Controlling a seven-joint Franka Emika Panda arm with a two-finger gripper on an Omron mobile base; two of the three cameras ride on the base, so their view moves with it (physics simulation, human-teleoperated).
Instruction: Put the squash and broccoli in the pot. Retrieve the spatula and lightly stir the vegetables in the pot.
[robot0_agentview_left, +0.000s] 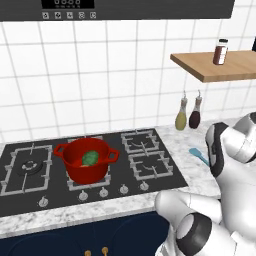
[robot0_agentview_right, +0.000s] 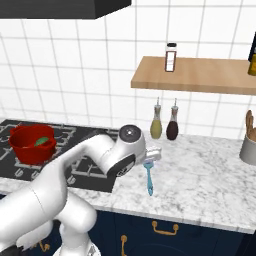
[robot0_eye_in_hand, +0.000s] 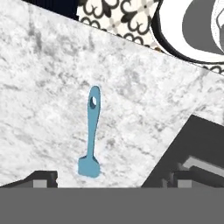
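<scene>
The red pot (robot0_agentview_left: 86, 161) (robot0_agentview_right: 31, 145) stands on the stove's middle front burner, with the green broccoli (robot0_agentview_left: 90, 158) (robot0_agentview_right: 42, 141) inside it. The squash is hidden. The light-blue spatula (robot0_eye_in_hand: 92, 131) (robot0_agentview_right: 149, 179) (robot0_agentview_left: 198, 156) lies flat on the marble counter just right of the stove. My gripper (robot0_eye_in_hand: 112, 178) hovers above it, open and holding nothing, with the spatula's blade between the two dark fingertips (robot0_eye_in_hand: 41, 178). In the right base view the white hand (robot0_agentview_right: 153, 154) sits over the spatula's blade end.
The black stove (robot0_agentview_left: 150, 165) fills the counter's left. Two bottles (robot0_agentview_right: 156, 125) (robot0_agentview_right: 172, 126) stand at the tiled wall behind the spatula. A wooden shelf (robot0_agentview_right: 200, 75) with a spice jar (robot0_agentview_right: 171, 57) hangs above. A utensil holder (robot0_agentview_right: 248, 147) stands far right.
</scene>
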